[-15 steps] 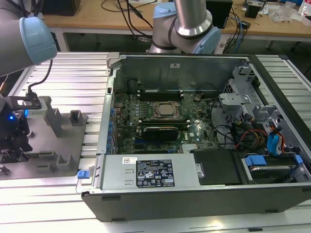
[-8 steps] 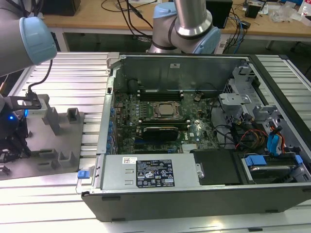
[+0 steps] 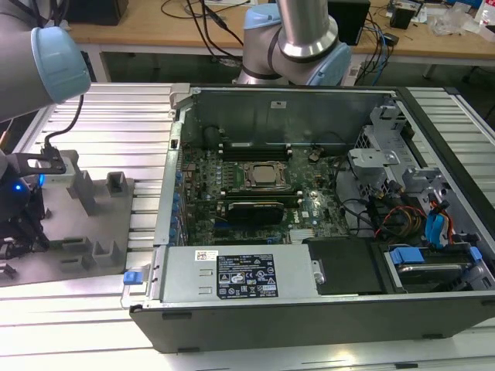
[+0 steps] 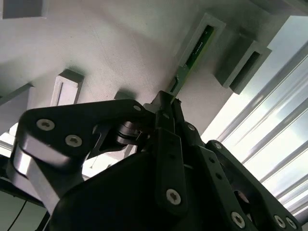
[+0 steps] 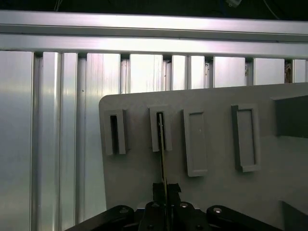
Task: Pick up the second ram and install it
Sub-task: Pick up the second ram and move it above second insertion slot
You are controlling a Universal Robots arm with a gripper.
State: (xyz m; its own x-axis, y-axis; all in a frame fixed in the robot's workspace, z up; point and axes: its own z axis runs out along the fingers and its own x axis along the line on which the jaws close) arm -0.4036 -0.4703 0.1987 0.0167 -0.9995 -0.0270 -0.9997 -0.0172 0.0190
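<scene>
Exterior view: the arm [image 3: 31, 69] reaches down over the grey holder plate [image 3: 85, 259] at the exterior view's left, well apart from the open computer case [image 3: 309, 309] to the right. Second wrist view: the gripper [image 4: 171, 102] is pinched closed on the near end of the second ram [image 4: 195, 50], whose far end sits inside a grey slot holder [image 4: 216, 21] on that plate. First wrist view: the second ram [image 5: 162, 144] shows edge-on as a thin line running straight out from the gripper [image 5: 163, 190] into the slot holder [image 5: 155, 130], second from the plate's rounded corner. Its long axis lies in line with the gripper, and I judge it not yet clear of the slot.
</scene>
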